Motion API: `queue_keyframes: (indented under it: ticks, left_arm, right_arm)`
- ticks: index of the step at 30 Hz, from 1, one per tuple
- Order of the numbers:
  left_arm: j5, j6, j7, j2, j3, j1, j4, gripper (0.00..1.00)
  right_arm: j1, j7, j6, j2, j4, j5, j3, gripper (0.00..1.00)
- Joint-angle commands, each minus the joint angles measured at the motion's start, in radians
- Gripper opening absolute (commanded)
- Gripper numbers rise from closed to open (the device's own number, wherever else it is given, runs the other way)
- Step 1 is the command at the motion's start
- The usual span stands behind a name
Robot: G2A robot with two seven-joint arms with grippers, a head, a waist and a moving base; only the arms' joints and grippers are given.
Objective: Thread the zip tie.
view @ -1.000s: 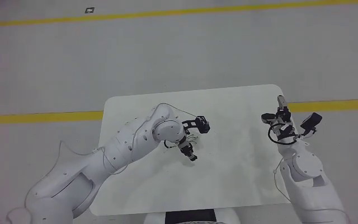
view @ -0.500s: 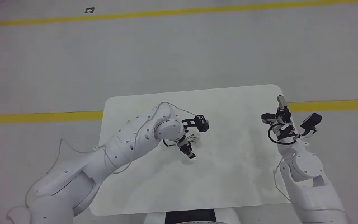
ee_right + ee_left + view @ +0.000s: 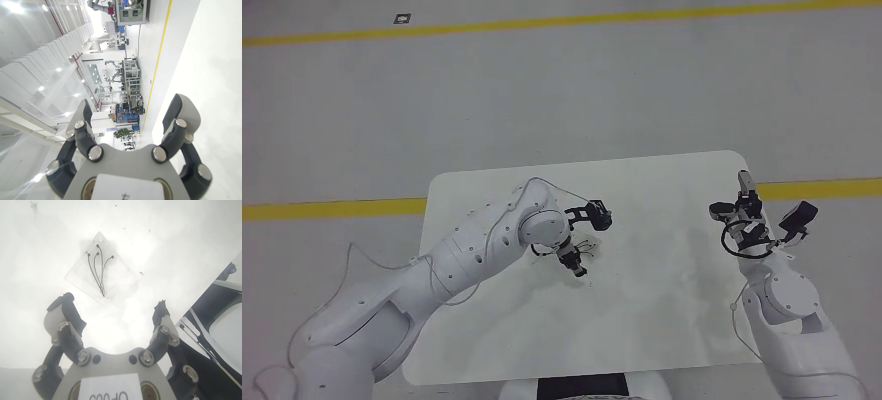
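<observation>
Several thin black zip ties (image 3: 98, 270) lie fanned out in a clear square tray (image 3: 122, 275) on the white table (image 3: 170, 247). My left gripper (image 3: 112, 303) hangs open well above the table, a short way from the tray's near corner, with nothing between its fingers. From above, the left gripper (image 3: 577, 264) sits near the table's middle, with the zip ties (image 3: 587, 245) showing as faint dark lines beside it. My right gripper (image 3: 131, 106) is open and holds nothing, pointing out at the room; it stands at the table's right edge (image 3: 745, 188).
The table (image 3: 672, 200) is a bare white surface between the two arms and toward its front. Small dark specks (image 3: 140, 273) lie beside the tray. A yellow floor line (image 3: 342, 208) runs behind the table.
My left gripper has shifted slightly toward the table's back left, staying open. The right arm has kept still.
</observation>
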Motion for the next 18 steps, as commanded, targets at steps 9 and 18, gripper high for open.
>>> queue_keyframes:
  ticks: [9, 18]
  left_arm:
    - [0.001, -0.015, 0.042, -0.001, 0.014, -0.016, 0.005, 1.00]
    - [-0.041, -0.015, 0.085, -0.009, 0.079, -0.058, 0.037, 0.06]
  right_arm:
    - [0.000, 0.000, 0.000, 0.000, 0.000, 0.000, 0.000, 1.00]
    - [0.000, 0.000, 0.000, 0.000, 0.000, 0.000, 0.000, 1.00]
